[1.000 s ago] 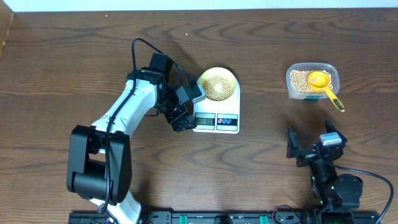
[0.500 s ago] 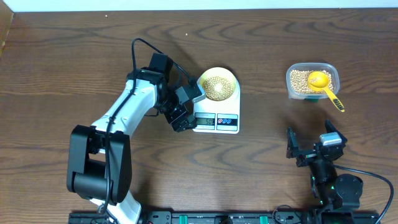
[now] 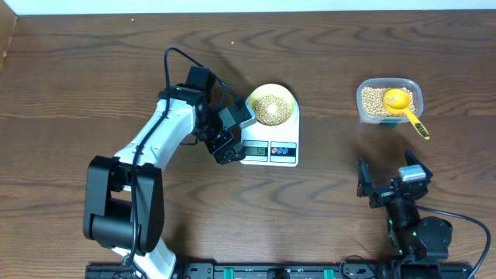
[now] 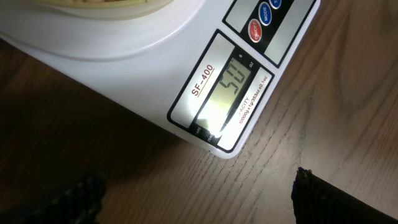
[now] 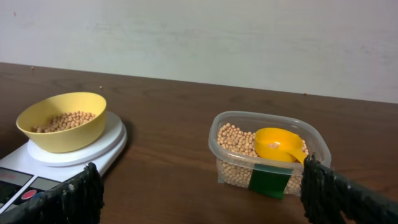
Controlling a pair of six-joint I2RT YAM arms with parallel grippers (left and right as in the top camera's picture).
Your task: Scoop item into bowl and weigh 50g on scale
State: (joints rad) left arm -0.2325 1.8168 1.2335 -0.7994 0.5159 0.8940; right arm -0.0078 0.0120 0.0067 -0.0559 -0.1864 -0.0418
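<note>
While neither arm holds anything, the bowl (image 3: 272,106) sits on the round platform of the scale (image 3: 270,149) at centre frame in the overhead view, with a shallow layer of beans (image 3: 270,108) inside it. The left gripper (image 3: 231,136) hovers just beside the scale's left edge with its jaws spread wide and empty. Its wrist camera looks down on the display (image 4: 227,93), which appears to show the target figure, though the digits are soft. At lower right, the right gripper (image 3: 389,180) is equally wide and empty, well apart from the tub (image 3: 364,99) at upper right, where the scoop (image 3: 399,100) lies on the remaining beans.

The weighing looks essentially done, so the main hazard is disturbing it. The left arm is the closest threat. Its wrist camera lies near the bowl's rim and one of its spread fingers beside the scale's front corner, so a careless retreat could brush the platform, shift the reading or slide the bowl off centre. A further scoop from the tub would likely overshoot the target. Beans this round would also scatter across the table (image 3: 93,70) if the bowl tipped.
</note>
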